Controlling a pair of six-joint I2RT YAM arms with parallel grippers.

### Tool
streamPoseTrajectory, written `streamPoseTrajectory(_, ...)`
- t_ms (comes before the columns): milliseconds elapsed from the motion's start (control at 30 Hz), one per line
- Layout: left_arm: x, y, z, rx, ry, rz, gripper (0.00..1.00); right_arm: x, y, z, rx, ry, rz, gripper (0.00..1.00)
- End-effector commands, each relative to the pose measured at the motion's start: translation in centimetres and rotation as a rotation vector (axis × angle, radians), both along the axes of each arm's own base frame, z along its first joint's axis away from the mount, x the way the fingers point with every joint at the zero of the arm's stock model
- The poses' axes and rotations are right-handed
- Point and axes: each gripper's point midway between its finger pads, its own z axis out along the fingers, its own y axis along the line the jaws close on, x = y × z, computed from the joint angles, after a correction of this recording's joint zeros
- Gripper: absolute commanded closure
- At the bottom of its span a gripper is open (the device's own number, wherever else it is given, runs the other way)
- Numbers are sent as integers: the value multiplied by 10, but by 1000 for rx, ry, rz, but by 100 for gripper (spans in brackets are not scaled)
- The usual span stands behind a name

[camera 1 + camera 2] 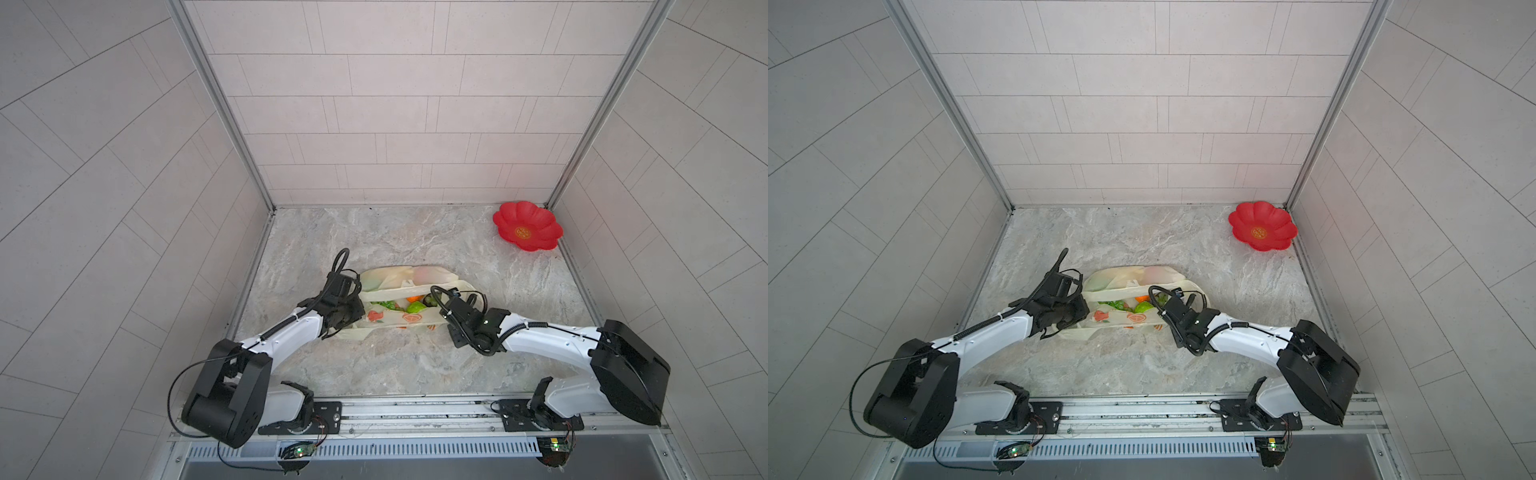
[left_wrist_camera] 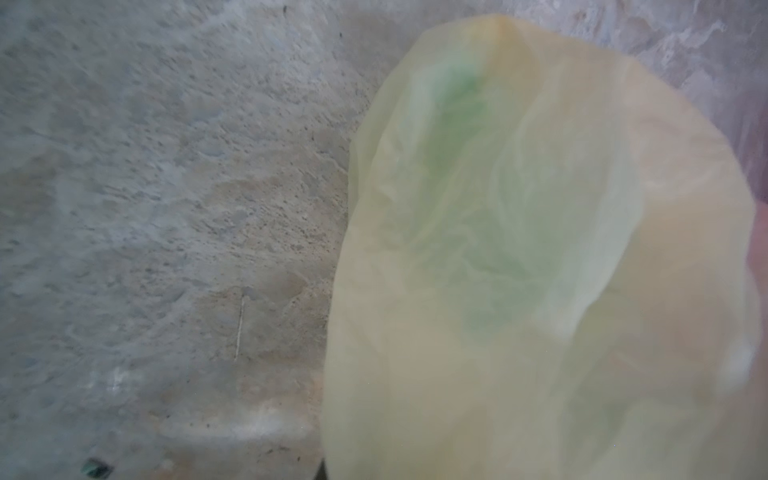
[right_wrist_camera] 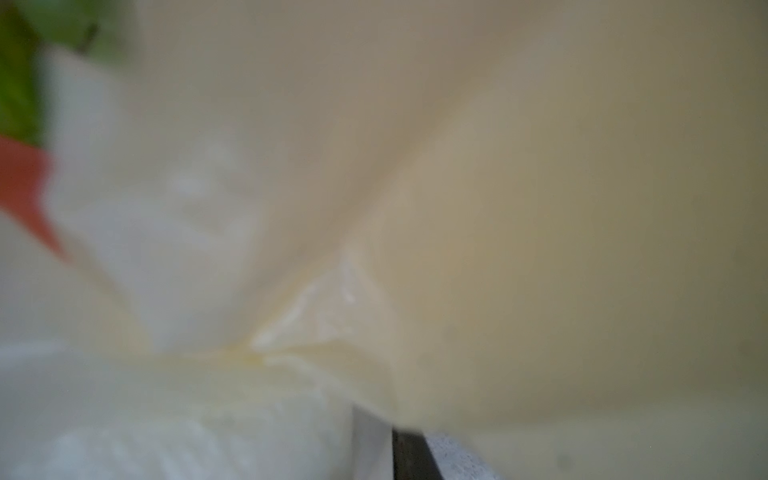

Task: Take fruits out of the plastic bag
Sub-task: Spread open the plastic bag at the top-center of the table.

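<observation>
My left claw (image 1: 356,309) sits against one end of the plastic bag (image 1: 390,318) and my right claw (image 1: 442,307) against the other, both low over the table (image 1: 415,245). The tips are hidden by plastic and by my own wrists, so I cannot tell whether either claw is closed on the bag or only touching it. In my right wrist view the plastic gathers to a crease close to the lens, which hints at a pinch, no more. The bag lies mid-table, mouth gaping upward, and the fruits (image 1: 415,307), green and orange ones showing, sit inside. I see none out on the table, and the red plate (image 1: 511,220) in the far corner holds nothing. I judge the task barely begun, with every fruit left to lift out.
</observation>
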Motion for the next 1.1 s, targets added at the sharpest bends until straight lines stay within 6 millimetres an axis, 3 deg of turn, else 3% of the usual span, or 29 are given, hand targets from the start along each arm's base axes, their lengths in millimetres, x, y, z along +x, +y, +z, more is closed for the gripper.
streamPoseTrajectory(0, 6, 10, -3, -26, -44, 31, 93, 5, -16, -2, 64, 12, -90, 84)
streamPoseTrajectory(200, 19, -11, 19, -140, -144, -32, 97, 24, -9, 6, 130, -2, -81, 85)
streamPoseTrajectory(367, 21, -37, 48, -55, -236, -154, 98, 21, -4, 29, 172, -29, -31, 56)
streamPoseTrajectory(500, 24, -45, 50, -57, -254, -158, 98, 7, -12, 52, 194, -55, -12, 33)
streamPoseTrajectory(600, 25, -54, 46, -42, -249, -182, 99, -3, -18, 64, 203, -59, 0, 26)
streamPoseTrajectory(800, 24, -63, 43, 13, -246, -217, 100, -15, -10, 98, 311, -88, 53, 22)
streamPoseTrajectory(967, 18, -65, 42, 29, -245, -245, 100, 9, -2, 124, 415, -200, -44, 24)
streamPoseTrajectory(1067, 13, -70, 42, 35, -245, -273, 100, 29, 8, 123, 447, -190, -128, 26)
